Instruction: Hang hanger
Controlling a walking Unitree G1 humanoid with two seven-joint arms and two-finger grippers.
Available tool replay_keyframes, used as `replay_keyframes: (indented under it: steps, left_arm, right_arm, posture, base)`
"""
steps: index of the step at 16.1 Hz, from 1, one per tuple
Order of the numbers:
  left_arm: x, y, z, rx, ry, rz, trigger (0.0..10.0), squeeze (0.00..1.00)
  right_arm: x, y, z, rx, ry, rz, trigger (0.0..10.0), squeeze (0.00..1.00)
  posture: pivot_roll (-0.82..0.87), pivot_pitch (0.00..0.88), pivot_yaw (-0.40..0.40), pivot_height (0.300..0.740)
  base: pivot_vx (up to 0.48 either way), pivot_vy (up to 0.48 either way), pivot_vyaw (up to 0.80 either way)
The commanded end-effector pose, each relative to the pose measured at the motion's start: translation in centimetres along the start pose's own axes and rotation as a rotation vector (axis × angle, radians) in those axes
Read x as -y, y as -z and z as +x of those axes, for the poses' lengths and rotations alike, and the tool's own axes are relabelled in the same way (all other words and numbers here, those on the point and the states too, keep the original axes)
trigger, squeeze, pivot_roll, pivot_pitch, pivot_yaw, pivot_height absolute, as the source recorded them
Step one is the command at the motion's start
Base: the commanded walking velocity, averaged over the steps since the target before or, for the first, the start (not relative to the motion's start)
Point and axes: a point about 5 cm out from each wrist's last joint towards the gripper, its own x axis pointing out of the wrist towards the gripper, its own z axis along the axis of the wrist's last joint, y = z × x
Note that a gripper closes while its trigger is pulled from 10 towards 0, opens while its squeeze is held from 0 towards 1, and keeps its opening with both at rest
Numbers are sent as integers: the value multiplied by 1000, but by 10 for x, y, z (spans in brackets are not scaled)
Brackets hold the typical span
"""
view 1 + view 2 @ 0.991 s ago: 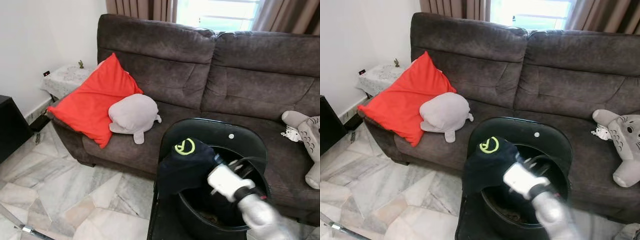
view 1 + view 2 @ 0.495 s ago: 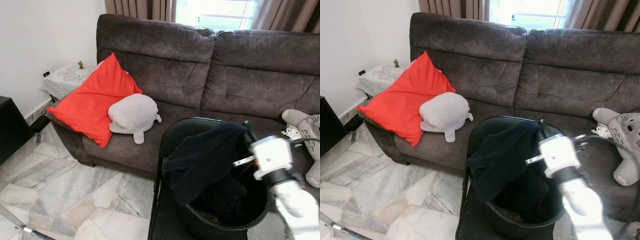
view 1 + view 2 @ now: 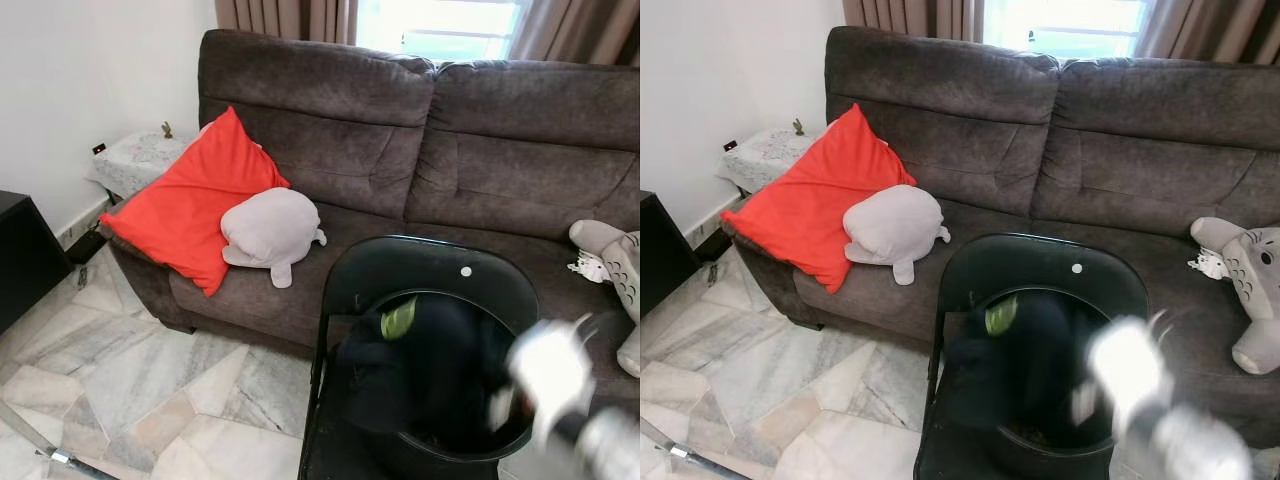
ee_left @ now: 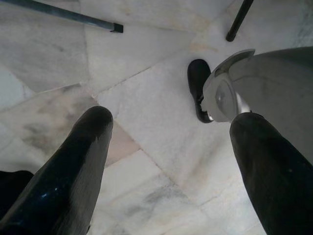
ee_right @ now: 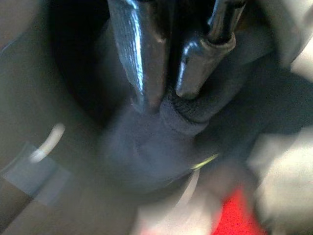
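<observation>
Dark garment [image 5: 161,132], one, pinched by right gripper [image 5: 168,95].

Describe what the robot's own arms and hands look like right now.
The right arm is a silver tube with a white block at the wrist, smeared by motion blur. The right hand has two glossy black fingers with rounded tips. The left hand has two long, smooth black fingers beside a pale grey housing.
</observation>
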Motion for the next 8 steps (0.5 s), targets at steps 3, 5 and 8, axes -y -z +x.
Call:
replay_keyframes:
  steps: [3,5,8]
  left_arm:
    - [-2,4,-1,-13,-2,-2,10000,0]
    - [-3,4,-1,-12,-3,-2,10000,0]
    - [-3,3,-1,-10,-2,-3,10000,0]
  right_arm:
    - [-19,16,1,-91,-118,11,0,0]
    - [-13,9,2,-42,-72,36,0,0]
    - [-8,-40,-2,251,-102,141,0,0]
  posture:
    - [-10,0,41,740]
    - [-9,0,42,740]
    - [-13,0,43,740]
  base:
    - [0,0,0]
    - [0,0,0]
    - [0,0,0]
